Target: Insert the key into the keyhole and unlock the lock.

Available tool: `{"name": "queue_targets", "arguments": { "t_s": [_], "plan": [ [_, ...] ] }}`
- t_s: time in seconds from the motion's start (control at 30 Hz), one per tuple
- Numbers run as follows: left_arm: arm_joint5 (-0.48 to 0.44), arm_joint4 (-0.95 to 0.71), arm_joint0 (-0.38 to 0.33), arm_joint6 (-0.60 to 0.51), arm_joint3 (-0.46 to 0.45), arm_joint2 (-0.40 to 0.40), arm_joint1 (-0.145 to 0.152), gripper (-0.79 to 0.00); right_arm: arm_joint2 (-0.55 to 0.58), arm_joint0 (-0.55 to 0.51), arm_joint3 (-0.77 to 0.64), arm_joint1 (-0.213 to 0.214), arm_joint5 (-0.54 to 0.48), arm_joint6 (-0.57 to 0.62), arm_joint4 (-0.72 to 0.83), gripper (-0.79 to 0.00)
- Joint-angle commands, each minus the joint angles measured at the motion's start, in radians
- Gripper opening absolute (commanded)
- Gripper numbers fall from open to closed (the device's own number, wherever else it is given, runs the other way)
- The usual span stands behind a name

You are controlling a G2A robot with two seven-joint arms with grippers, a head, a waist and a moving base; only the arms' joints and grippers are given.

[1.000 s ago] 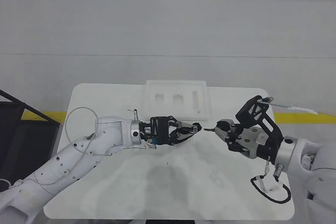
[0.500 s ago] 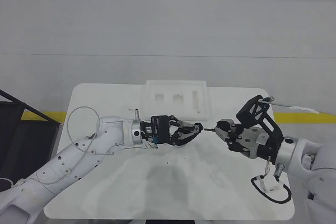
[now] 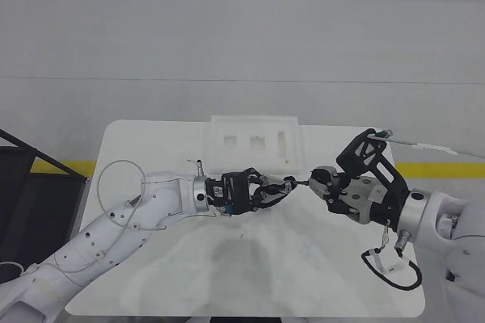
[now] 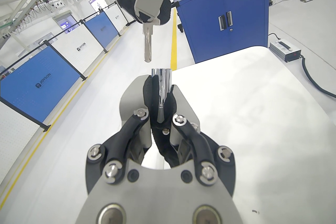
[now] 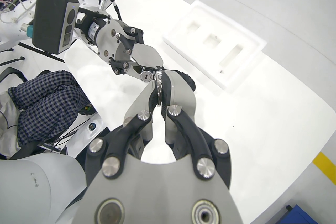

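My left gripper [image 4: 160, 89] is shut on a shiny chrome lock cylinder [image 4: 162, 80], held above the white table [image 3: 323, 266] near its middle. The lock's face with the keyhole [image 5: 146, 76] points toward my right gripper [image 5: 158, 83], which is shut on a silver key [image 4: 147, 45]. The key's blade points at the cylinder's end, its tip a short gap away and nearly in line. In the top view the left gripper [image 3: 284, 186] and the right gripper [image 3: 309, 181] meet tip to tip over the table's centre.
A white foam tray [image 3: 255, 144] with three rectangular recesses sits at the table's far edge, behind the grippers. A blue cabinet [image 4: 223, 15] stands beyond the table. A person's checked trousers [image 5: 44, 101] show beside the table.
The two grippers have closed the gap between them: the left one moved right with the lock, the right one shifted left and slightly up, bringing the key's tip near the lock.
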Motion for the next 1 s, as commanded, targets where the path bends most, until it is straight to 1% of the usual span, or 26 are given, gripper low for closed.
{"name": "queue_targets", "arguments": {
  "t_s": [0.0,0.33,0.97],
  "plan": [
    [0.002,0.008,0.006,0.004,0.002,-0.005,-0.004,-0.785,-0.009,0.014,0.000,0.002,0.014,0.016,0.009,-0.785],
    [0.004,0.010,0.025,-0.004,0.012,-0.032,-0.024,-0.785,-0.025,0.073,0.000,0.014,0.045,0.055,0.034,-0.785],
    [-0.032,0.012,0.055,-0.022,0.016,-0.075,-0.057,-0.785,-0.065,0.073,0.000,0.036,0.070,0.051,-0.002,-0.785]
  ]
}}
